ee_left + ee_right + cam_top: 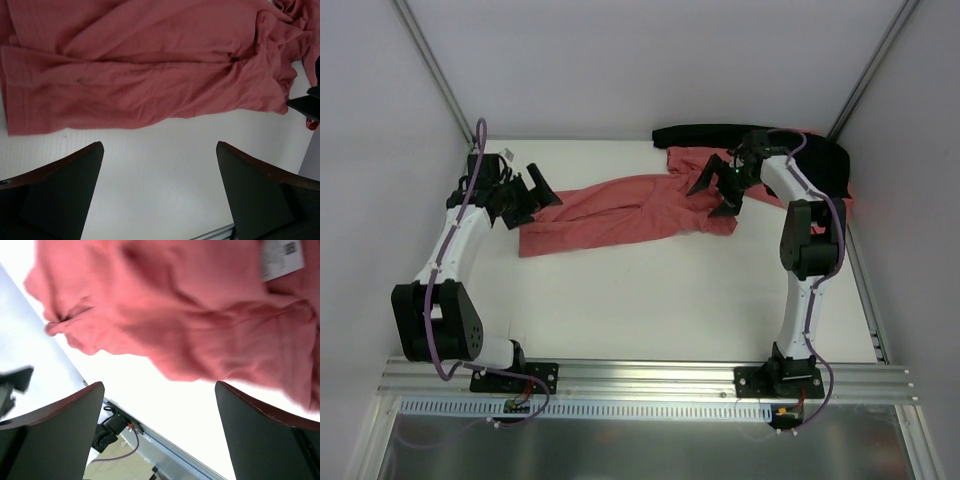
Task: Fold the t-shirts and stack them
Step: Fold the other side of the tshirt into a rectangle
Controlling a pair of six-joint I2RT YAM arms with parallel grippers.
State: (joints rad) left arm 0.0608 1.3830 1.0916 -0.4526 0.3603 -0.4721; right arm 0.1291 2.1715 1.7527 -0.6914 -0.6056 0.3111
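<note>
T-shirt [620, 212] lies rumpled on the far table [650, 300]. Left gripper [542, 190] by its left end, right gripper [718, 192] over its right: both wide, empty. I'd pinch the edges low and pull it flat first.

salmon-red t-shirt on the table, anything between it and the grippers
Nothing visible does. The left gripper stands open at the left end of the crumpled salmon-red thin-cloth t-shirt, only white table between; the right gripper hangs open over its right end.

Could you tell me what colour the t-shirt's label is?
White label, clearest in the right wrist view.
</note>
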